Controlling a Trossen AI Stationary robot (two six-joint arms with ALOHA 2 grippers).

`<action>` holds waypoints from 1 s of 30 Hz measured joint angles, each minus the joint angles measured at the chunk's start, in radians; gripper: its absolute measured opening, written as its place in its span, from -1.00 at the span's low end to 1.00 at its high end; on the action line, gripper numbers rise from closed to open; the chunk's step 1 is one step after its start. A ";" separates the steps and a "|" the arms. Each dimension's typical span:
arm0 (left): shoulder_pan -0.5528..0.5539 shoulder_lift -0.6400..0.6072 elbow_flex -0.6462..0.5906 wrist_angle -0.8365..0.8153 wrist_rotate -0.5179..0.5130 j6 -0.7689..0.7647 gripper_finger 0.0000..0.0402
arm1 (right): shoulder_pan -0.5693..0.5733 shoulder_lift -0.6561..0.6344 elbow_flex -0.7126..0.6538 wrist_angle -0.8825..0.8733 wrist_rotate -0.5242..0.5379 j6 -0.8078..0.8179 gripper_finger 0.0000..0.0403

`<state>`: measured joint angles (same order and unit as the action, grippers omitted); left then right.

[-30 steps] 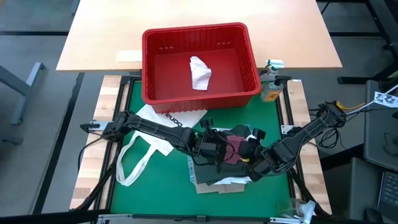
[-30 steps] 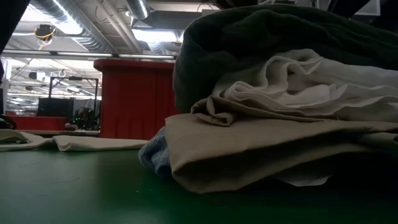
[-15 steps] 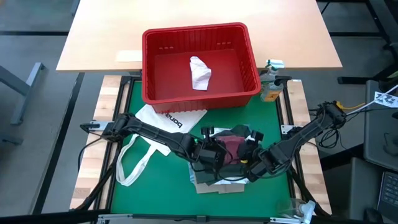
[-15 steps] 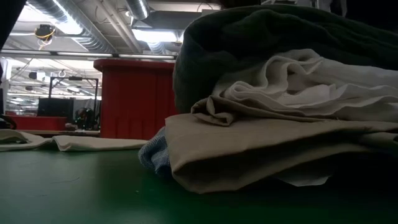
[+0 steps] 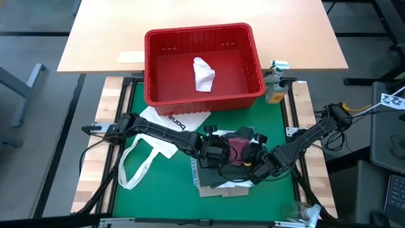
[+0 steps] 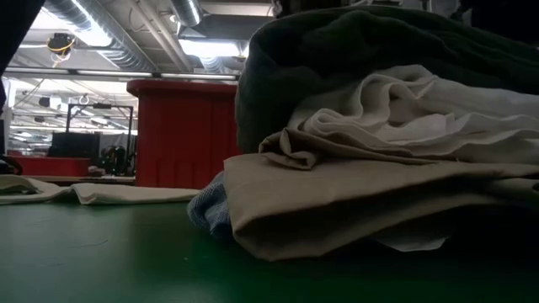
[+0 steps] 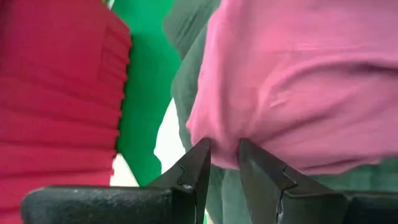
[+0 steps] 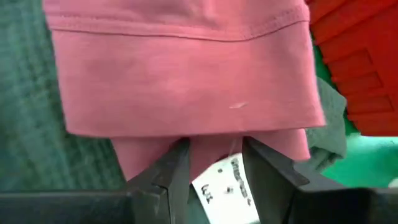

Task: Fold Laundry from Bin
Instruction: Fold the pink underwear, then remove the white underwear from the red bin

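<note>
Maroon garment (image 5: 235, 150) — atop folded stack (image 5: 221, 180), near desk (image 5: 158, 190) centre; left gripper (image 7: 224, 155) and right gripper (image 8: 214, 155) fingers each pinch its edge. Red bin (image 5: 204, 63) — far side.

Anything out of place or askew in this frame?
One oddity: a white tote bag with black lettering lies on the green mat among the laundry work, straps trailing left. Otherwise orderly: one white piece left in the red bin, both hands on the maroon garment.
</note>
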<state>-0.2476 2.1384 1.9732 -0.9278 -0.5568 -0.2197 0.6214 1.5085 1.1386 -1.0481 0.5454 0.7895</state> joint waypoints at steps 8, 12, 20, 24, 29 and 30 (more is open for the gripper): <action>-0.020 -0.012 0.129 -0.026 -0.006 0.148 -0.60 | 0.000 -0.001 0.140 -0.156 -0.015 -0.014 -0.28; -0.015 -0.012 0.225 -0.082 -0.016 0.223 -0.60 | 0.000 -0.002 0.209 -0.229 -0.006 -0.021 -0.28; 0.041 -0.013 0.383 -0.210 -0.081 0.293 -0.60 | 0.000 -0.003 0.277 -0.236 0.006 -0.090 -0.28; 0.096 -0.050 0.368 -0.214 -0.067 0.341 -0.60 | 0.000 -0.003 0.279 -0.236 0.007 -0.092 -0.28; 0.200 -0.088 0.368 -0.286 -0.055 0.399 -0.60 | 0.000 -0.003 0.279 -0.232 0.005 -0.092 -0.28; 0.225 -0.089 0.368 -0.304 -0.061 0.419 -0.60 | 0.000 -0.003 0.279 -0.232 0.005 -0.092 -0.28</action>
<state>-0.0227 2.0499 2.3417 -1.2319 -0.6177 0.1989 0.6216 1.5059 1.4178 -1.2800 0.5507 0.6975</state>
